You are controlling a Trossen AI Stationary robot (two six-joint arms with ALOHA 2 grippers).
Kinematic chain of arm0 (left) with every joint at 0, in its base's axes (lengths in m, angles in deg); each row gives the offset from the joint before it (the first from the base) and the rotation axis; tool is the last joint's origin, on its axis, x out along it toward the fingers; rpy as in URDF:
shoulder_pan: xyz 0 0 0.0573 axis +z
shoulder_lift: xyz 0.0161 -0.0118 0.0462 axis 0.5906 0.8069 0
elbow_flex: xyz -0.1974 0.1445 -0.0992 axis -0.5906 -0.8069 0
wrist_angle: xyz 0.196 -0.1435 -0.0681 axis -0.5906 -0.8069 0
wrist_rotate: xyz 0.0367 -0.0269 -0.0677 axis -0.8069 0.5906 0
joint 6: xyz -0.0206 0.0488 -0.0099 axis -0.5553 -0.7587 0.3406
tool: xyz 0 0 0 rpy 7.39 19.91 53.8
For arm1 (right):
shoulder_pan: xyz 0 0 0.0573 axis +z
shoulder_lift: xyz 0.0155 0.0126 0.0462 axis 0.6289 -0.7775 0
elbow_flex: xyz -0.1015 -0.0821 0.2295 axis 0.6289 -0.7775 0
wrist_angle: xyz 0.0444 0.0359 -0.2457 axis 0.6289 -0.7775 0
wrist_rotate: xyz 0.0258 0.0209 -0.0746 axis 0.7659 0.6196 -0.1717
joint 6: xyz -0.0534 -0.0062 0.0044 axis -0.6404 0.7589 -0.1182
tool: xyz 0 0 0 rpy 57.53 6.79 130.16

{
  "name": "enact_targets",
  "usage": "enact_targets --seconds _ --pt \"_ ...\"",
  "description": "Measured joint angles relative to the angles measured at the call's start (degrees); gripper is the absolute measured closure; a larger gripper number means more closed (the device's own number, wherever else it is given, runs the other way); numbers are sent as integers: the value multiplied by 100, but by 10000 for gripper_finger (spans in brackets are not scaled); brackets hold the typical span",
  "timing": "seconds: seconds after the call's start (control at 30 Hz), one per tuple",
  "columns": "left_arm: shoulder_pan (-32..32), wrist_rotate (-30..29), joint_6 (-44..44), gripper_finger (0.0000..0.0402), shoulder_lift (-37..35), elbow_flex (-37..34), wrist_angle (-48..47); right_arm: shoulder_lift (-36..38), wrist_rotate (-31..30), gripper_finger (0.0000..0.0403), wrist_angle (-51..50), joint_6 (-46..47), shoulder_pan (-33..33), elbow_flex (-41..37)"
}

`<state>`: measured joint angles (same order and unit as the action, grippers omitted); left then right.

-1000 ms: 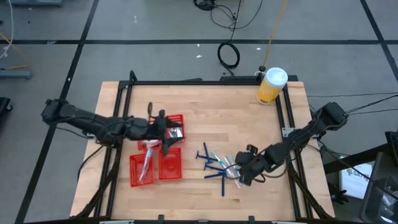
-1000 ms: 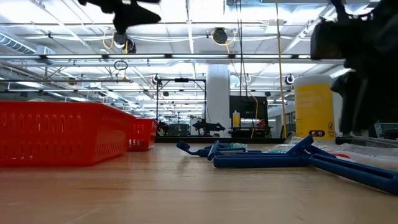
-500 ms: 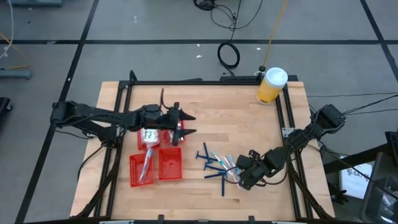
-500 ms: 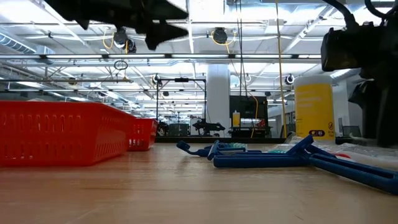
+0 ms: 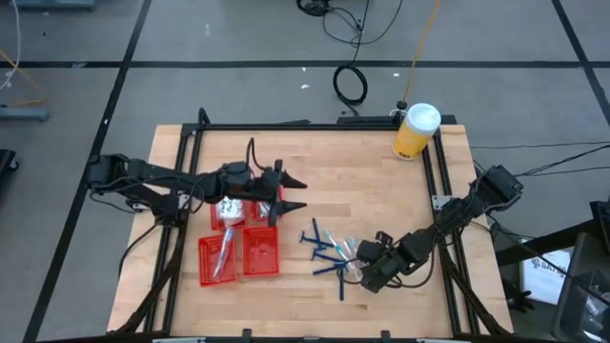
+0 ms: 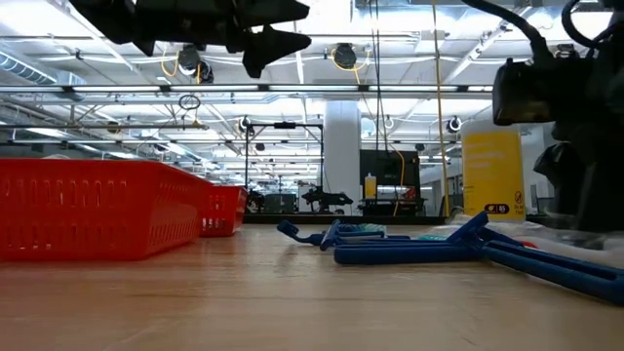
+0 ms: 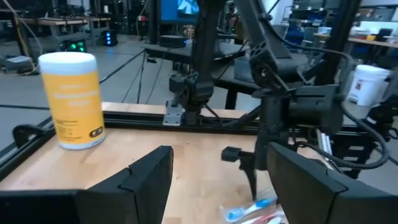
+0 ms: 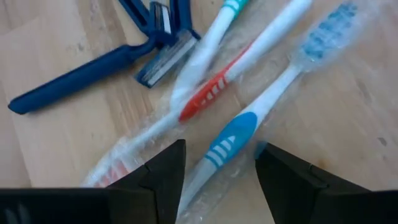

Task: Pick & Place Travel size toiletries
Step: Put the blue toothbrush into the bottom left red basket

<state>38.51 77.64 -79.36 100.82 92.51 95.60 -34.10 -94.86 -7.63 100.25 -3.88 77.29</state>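
Dark blue razors and clear-wrapped toothbrushes lie loose on the table's near middle; they also show in the low view. My right gripper is open and low over them. Its fingers stand on either side of a blue-and-white wrapped toothbrush; I see no touch. My left gripper is open and empty, pointing toward the table's right edge, just right of the red baskets. The far basket holds a white packet; a near one holds a toothbrush.
A yellow jar with a white lid stands at the far right corner, also in the left wrist view. A red-and-white toothbrush and razor heads lie beside the blue one. Bare wood lies between the baskets and the jar.
My left gripper has gone from above the far basket toward the table's right edge and has tipped to point that way. My right gripper has shifted a little toward the near edge, over the toothbrushes.
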Motion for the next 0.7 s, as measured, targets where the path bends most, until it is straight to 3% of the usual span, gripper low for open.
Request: enact_targets --seconds 0.23,0.57,0.7 --pt "-130 -4 8 146 0 0 2 257 -418 258 -955 -48 -156 -24" --pt "-175 -7 48 146 0 0 -33 282 -436 379 -1244 -559 -478 -90" --pt "-175 -7 45 146 0 0 -40 398 -904 379 -1256 -984 -569 -112"
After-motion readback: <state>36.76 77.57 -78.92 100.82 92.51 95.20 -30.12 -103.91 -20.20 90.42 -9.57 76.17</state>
